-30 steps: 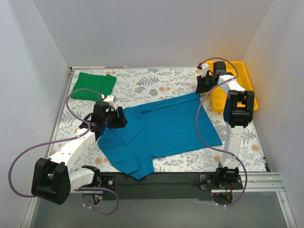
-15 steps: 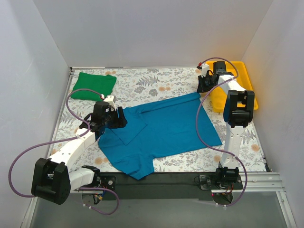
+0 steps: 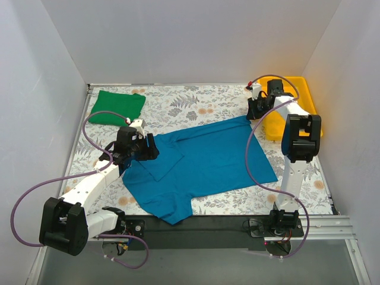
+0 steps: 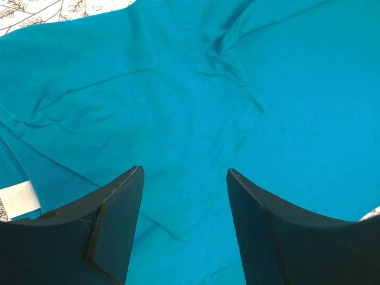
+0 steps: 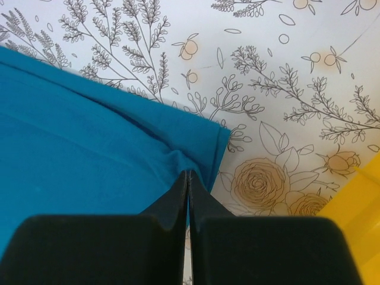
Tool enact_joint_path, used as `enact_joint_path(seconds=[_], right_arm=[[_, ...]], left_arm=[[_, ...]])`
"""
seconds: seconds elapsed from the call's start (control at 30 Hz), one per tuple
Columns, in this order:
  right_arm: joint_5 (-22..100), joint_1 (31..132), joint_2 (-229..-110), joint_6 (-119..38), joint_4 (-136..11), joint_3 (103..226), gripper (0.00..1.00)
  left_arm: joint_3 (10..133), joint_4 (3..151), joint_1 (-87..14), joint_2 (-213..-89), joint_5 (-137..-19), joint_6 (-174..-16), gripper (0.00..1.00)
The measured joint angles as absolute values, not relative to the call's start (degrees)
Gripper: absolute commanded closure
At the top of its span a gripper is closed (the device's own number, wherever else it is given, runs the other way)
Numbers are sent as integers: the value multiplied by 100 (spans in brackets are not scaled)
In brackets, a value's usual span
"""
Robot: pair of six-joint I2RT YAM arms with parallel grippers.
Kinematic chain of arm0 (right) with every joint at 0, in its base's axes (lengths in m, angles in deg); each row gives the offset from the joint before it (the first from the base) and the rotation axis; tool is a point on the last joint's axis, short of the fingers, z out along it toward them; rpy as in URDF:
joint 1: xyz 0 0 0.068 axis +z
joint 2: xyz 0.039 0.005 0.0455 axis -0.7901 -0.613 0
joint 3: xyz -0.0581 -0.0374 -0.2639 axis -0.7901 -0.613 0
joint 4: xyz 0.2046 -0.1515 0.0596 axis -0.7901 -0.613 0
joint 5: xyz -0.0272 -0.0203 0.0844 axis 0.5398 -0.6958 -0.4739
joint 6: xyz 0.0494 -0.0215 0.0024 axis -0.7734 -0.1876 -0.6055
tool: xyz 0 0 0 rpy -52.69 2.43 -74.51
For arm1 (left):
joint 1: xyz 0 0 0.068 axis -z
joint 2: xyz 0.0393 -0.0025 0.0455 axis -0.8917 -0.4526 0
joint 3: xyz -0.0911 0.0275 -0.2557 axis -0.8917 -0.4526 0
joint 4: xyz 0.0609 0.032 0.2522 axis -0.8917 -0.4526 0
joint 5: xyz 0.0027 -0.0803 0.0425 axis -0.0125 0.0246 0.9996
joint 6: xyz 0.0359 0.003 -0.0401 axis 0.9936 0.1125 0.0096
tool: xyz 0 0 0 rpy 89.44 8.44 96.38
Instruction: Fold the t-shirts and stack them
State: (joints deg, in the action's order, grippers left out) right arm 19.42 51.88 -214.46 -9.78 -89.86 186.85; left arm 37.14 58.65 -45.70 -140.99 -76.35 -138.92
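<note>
— Where are the shirts?
— Teal shirt (image 3: pixel 202 163) lies spread in the middle of the counter (image 3: pixel 178 100); green shirt (image 3: pixel 117 107) sits folded at the far left corner.
— The hands?
— Left hand (image 4: pixel 184 196) is spread over the teal shirt's left part. Right hand (image 5: pixel 187 178) is pressed together, pinching its far right corner.

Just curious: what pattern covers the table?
The table has a white floral print, clearest in the right wrist view.
</note>
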Motion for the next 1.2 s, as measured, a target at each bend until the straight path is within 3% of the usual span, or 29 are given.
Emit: enact_joint_path(seconds=[0.8, 1.2], right_arm=[[2235, 5109, -20734, -631, -8844, 17633, 99], [2370, 5107, -20716, -626, -8704, 17620, 99]], left_arm=[[3714, 5963, -4570, -14171, -7843, -13872, 44], [4814, 6343, -4446, -16112, -8332, -13584, 47]])
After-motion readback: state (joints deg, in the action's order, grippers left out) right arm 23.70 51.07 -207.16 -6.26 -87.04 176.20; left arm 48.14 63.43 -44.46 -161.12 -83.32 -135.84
